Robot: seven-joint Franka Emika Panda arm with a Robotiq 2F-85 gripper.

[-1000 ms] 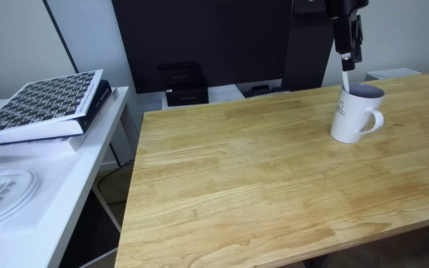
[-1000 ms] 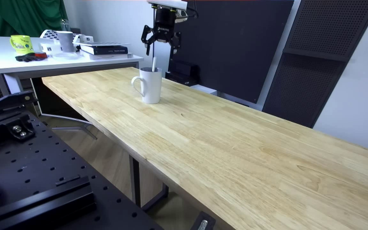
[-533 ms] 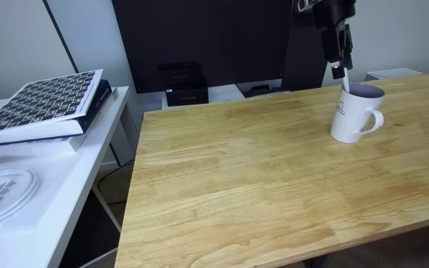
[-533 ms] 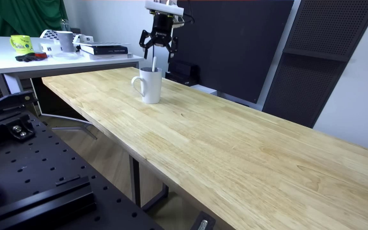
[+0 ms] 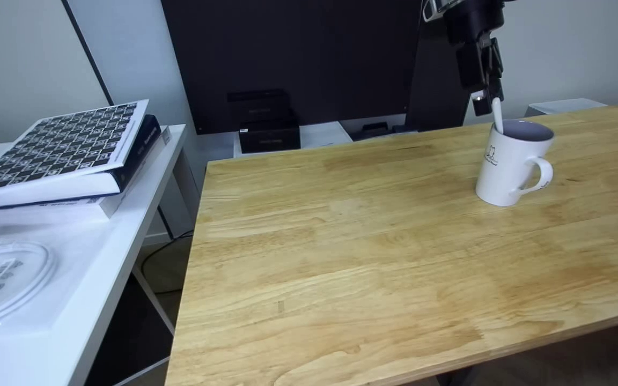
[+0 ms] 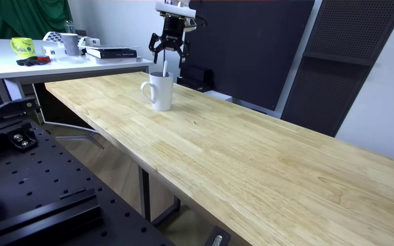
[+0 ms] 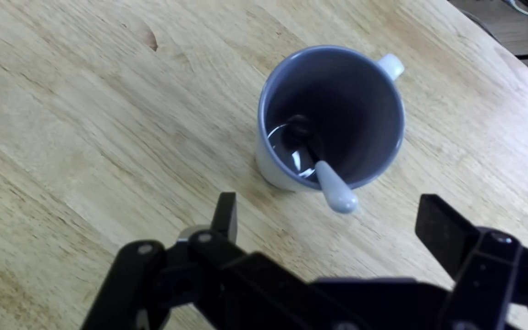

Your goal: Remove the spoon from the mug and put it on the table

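While one green curtain (image 6: 29, 20) hangs at the far left in an exterior view, one white desk (image 6: 15, 71) before it bears, in order, one yellow mug (image 6: 23, 48), one dark item (image 6: 33, 61) with a red end, one grey cup (image 6: 70, 44) and one stack of books (image 6: 111, 54). Below, nearer the camera, spreads one black perforated plate (image 6: 63, 171). Next comes one wooden tabletop (image 6: 234, 147) with one white mug (image 6: 162, 94) upright on it. One spoon (image 7: 335, 185) leans in that mug, bowl end down, its pale handle past the rim, the mug's wall standing in the way around its lower part. Higher than the rim hangs one tool (image 6: 168, 63), released, its two fingers (image 7: 442, 229) well apart; in the wrist view the handle's end shows between them. Farther right stand one large dark panel (image 6: 245, 51) and one perforated dark unit (image 6: 344, 68) in two sections.
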